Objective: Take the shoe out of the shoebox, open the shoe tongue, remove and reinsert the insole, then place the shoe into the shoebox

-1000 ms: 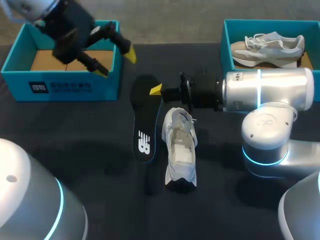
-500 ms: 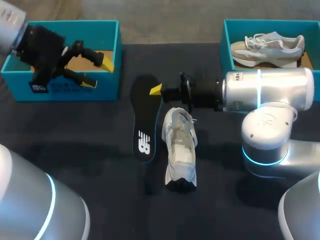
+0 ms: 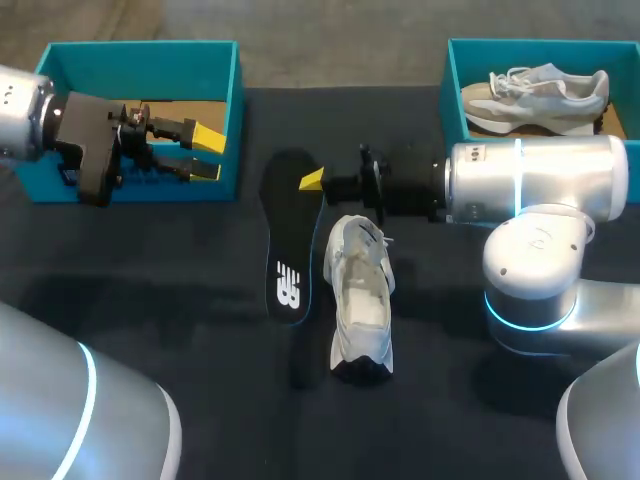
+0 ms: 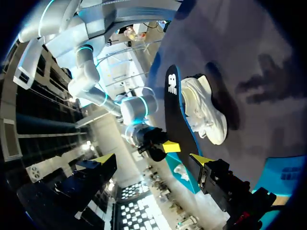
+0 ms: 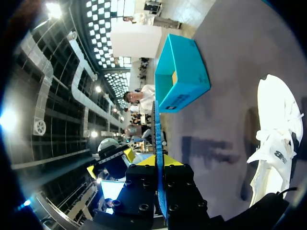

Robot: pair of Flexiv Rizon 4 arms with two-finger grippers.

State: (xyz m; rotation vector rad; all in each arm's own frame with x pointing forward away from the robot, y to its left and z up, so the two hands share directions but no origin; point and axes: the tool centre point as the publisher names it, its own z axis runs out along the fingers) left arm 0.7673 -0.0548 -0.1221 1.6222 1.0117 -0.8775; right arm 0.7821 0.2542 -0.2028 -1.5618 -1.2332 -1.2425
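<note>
Right fingers (image 3: 312,180) clamp the far end of the black insole (image 3: 288,240), just left of the white shoe (image 3: 360,300) on the worktop (image 3: 180,290); only the right wrist view shows both tips pinching it edge-on. Left fingers (image 3: 207,136) gape wide, empty, by the left shoebox (image 3: 140,65).

The left gripper (image 3: 208,152) hovers at the near right corner of the left shoebox (image 3: 140,46), its yellow tips apart with nothing between them. Above the dark table (image 3: 180,300) the black insole (image 3: 290,240) is held lengthwise, with the white shoe (image 3: 360,300) just to its right. The right gripper (image 3: 315,182) shows one yellow tip, at the insole's far end. A second shoe (image 3: 535,88) sits in the far right shoebox (image 3: 452,90).
</note>
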